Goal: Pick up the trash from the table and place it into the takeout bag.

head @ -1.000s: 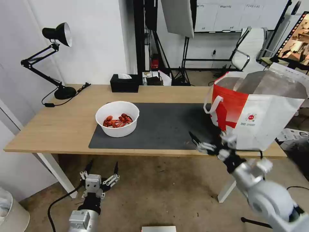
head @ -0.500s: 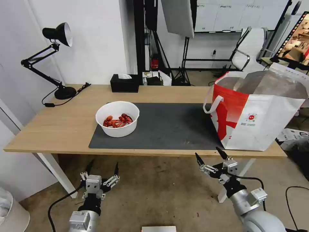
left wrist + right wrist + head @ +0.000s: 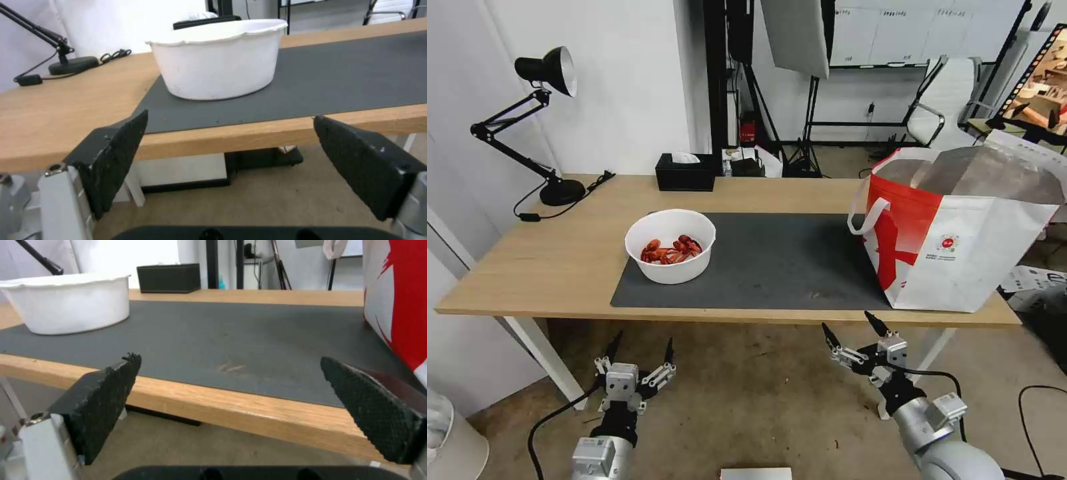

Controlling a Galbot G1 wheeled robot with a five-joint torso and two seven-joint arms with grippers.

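A white round bowl of red crayfish shells (image 3: pixel 670 245) (image 3: pixel 220 58) (image 3: pixel 69 301), the trash, stands on the left part of the dark grey mat (image 3: pixel 760 260) on the light-wood table (image 3: pixel 554 253). The red-and-white takeout bag (image 3: pixel 960 227) (image 3: pixel 393 290) stands open at the table's right end. My left gripper (image 3: pixel 639 348) (image 3: pixel 231 166) hangs open in front of the table's front edge, before the bowl. My right gripper (image 3: pixel 850 330) (image 3: pixel 231 406) is open too, in front of the table edge near the bag, with nothing between its fingers.
A black tissue box (image 3: pixel 685 172) (image 3: pixel 168 277) sits at the table's back edge. A black desk lamp (image 3: pixel 547 127) and its cable occupy the back left corner. A white bin (image 3: pixel 450 440) stands on the floor at the left. An office chair (image 3: pixel 944 100) is behind the bag.
My right arm has dropped from higher up near the bag to just above table height in front of the table's front edge, staying open. The left arm, the bowl and the bag have not moved.
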